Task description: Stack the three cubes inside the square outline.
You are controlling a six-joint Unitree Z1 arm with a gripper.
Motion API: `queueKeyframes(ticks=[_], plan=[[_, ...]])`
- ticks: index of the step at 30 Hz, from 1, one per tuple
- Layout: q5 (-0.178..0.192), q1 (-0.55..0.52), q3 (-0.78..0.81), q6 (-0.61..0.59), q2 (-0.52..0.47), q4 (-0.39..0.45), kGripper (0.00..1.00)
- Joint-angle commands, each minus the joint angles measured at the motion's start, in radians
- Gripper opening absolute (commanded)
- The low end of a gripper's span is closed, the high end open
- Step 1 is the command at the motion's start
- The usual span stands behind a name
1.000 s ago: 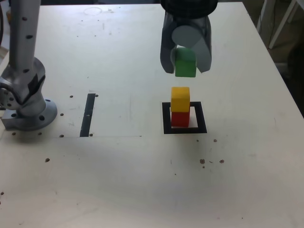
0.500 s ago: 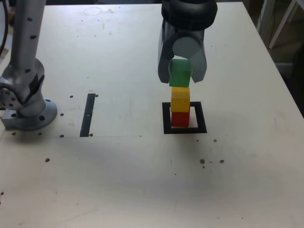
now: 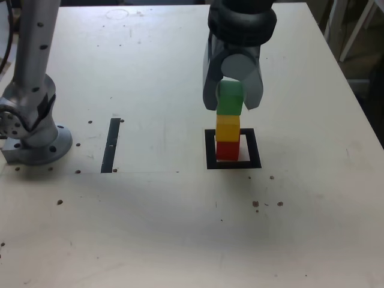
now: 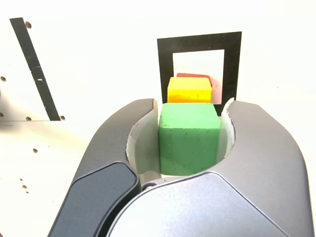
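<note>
The green cube [image 3: 230,98], clamped in the gripper [image 3: 233,99], now sits lower. It is upright; no long axis.

Pale table [image 3: 150,240], speckled with dark spots; white legs [image 3: 353,30] stand beyond.

Three cubes [image 3: 230,99], one square outline [image 3: 255,150], one strip [image 3: 110,147]

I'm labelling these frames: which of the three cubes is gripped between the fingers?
The green cube, uppermost in the exterior view; the yellow and red cubes are below it, ungripped.
</note>
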Motion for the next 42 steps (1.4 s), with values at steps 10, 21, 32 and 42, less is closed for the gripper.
queueKeyframes(ticks=[10, 21, 32, 42], plan=[[-0.014, 0.012, 0.035, 0.012, 0.007, -0.051, 0.39], [-0.019, 0.013, 0.056, 0.018, 0.007, -0.070, 0.85], [-0.012, 0.019, 0.067, 0.022, -0.005, -0.065, 0.93], [0.036, 0.019, 0.115, 0.016, -0.122, -0.043, 0.99]])
